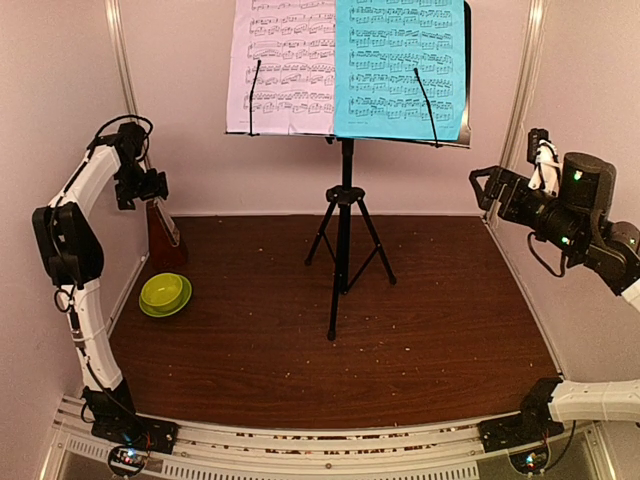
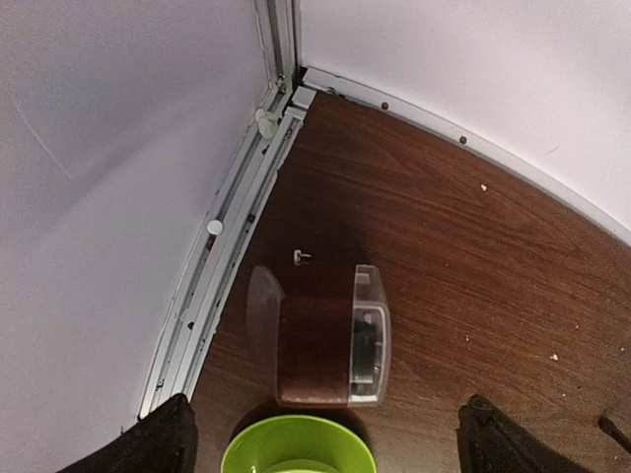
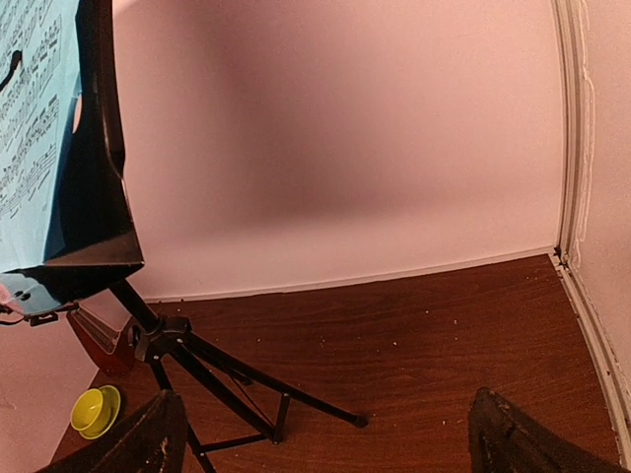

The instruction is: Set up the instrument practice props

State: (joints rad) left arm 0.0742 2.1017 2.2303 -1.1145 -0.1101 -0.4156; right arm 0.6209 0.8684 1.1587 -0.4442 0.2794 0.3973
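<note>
While white sheet [image 1: 285,65] and cyan sheet [image 1: 400,65] sit on the music stand [image 1: 343,200], item pending: metronome [image 2: 320,350], at the stand's nine o'clock by the wall, lime-green bowl [image 2: 296,448] at its six. Left gripper [image 1: 152,186] hovers above it, wide open, empty; right gripper [image 1: 485,185] also wide open, empty. I judge a plumb descent best, clear of the bowl.

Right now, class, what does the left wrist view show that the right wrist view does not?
Only the left wrist view: the clear cover on the metronome, seen close from above, and a small screw near it. Only the right wrist view: the stand on its tripod, with the cyan sheet. Both: the metronome, the green bowl and the brown table.
</note>
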